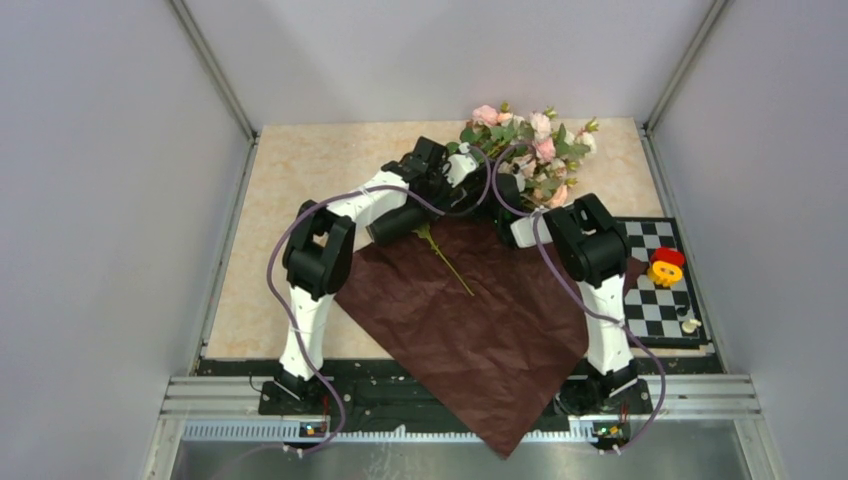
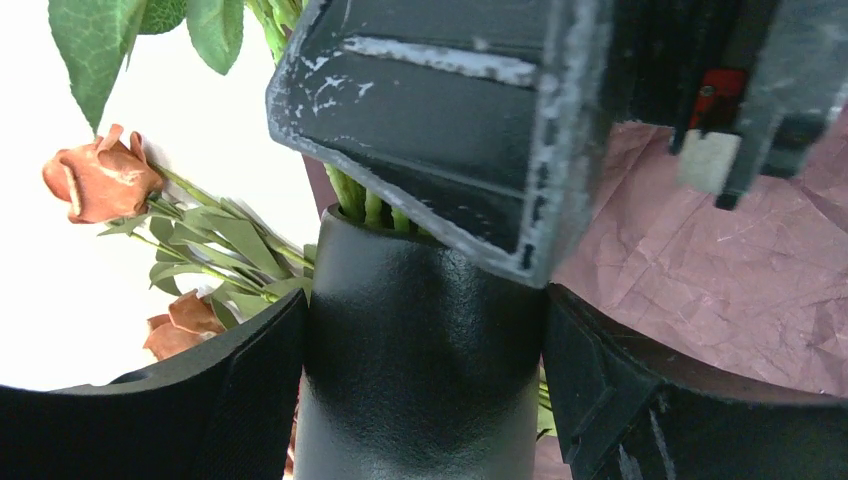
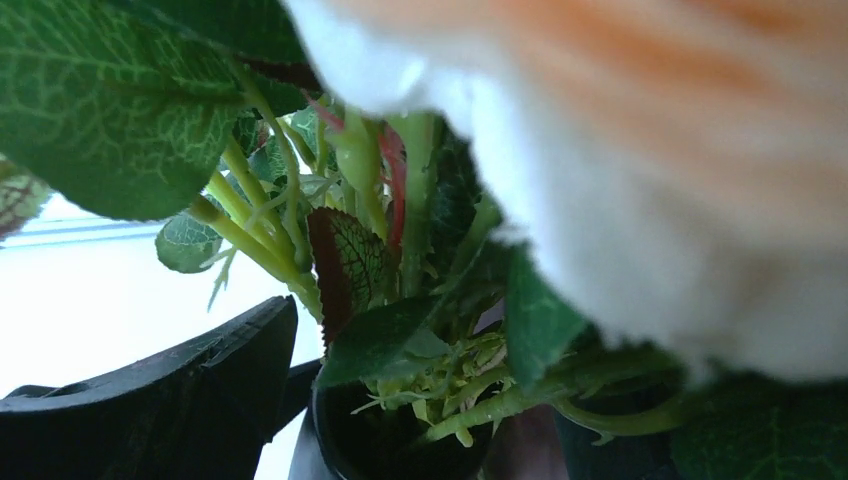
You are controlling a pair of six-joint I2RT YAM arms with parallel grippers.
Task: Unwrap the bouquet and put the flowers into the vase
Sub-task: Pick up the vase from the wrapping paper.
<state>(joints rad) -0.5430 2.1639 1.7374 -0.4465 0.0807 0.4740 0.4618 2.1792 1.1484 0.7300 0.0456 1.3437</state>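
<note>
- Nearest, on the robot's side of the vase (image 2: 420, 350), the maroon wrapping paper (image 1: 480, 330) lies spread flat on the table (image 1: 300, 170). The unwrapping looks done.
- One loose stem (image 1: 450, 262) lies on that paper, just short of the vase. It seems to be the one piece left to bring over.
- To the right of the vase, and nearer, sits a checkered board (image 1: 650, 290) with a red and yellow piece (image 1: 665, 268), apart from the work.
- The left gripper (image 2: 425, 300) clasps the vase body with one finger pressed to each side, most likely to steady it, tilted well over, while stems go in.
- The right gripper (image 3: 440, 390) hangs over the vase mouth with its jaws wide, gripping nothing, as if letting stems settle.
- The flowers (image 1: 535, 150) are in the vase, stems down its mouth and heads fanning above and beyond it.
</note>
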